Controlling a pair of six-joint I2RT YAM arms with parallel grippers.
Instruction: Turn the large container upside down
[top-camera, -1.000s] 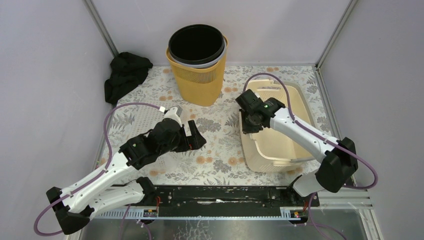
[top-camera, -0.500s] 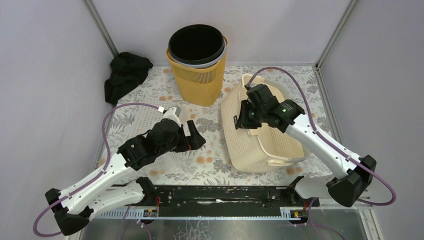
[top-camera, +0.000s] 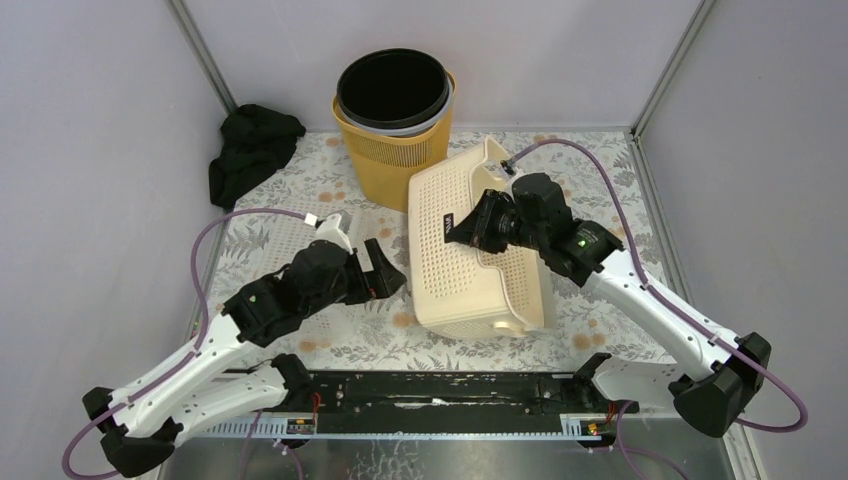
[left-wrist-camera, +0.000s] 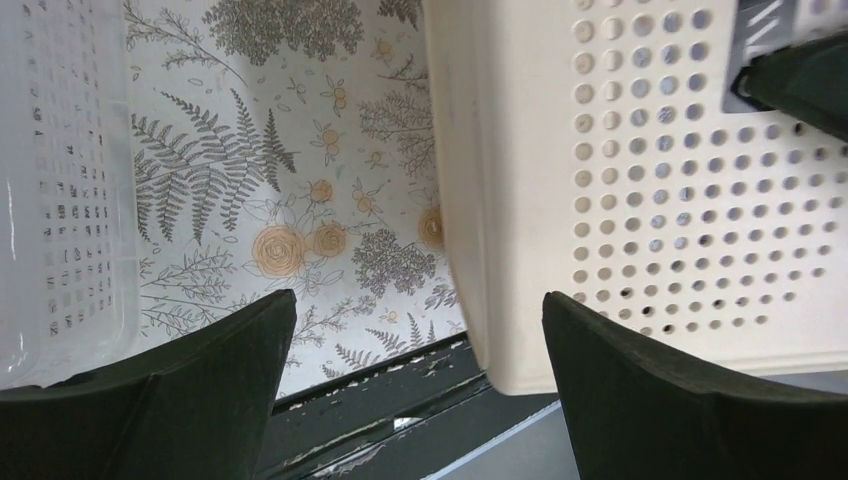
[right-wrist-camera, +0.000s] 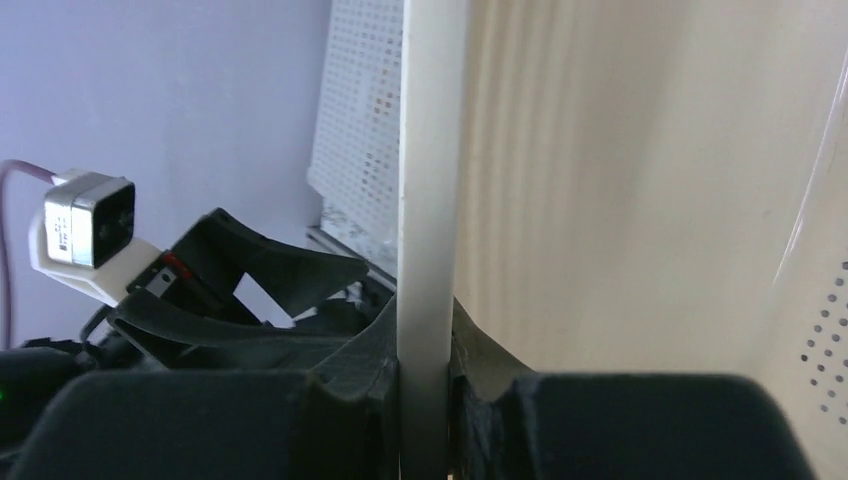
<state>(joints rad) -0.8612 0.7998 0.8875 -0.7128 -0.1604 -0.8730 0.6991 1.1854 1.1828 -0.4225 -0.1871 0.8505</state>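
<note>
Large container (top-camera: 480, 290), cream & perforated, sits mid-counter (top-camera: 300, 200), tipped well over. A perforated face is turned up toward the overhead cam, and its long axis runs approx. near-to-far. Right hand (top-camera: 462, 228) is clenched on the container's wall; the wrist view shows the rim (right-wrist-camera: 430, 180) pinched between its fingers. Left hand (top-camera: 385, 275) is spread wide, grasping nothing, just left of the container's near-left corner and apart from it. Judgement: flip looks about half done. The right arm has the hold, so it probably lowers the gripped side till the rim lies flat, then releases.
</note>
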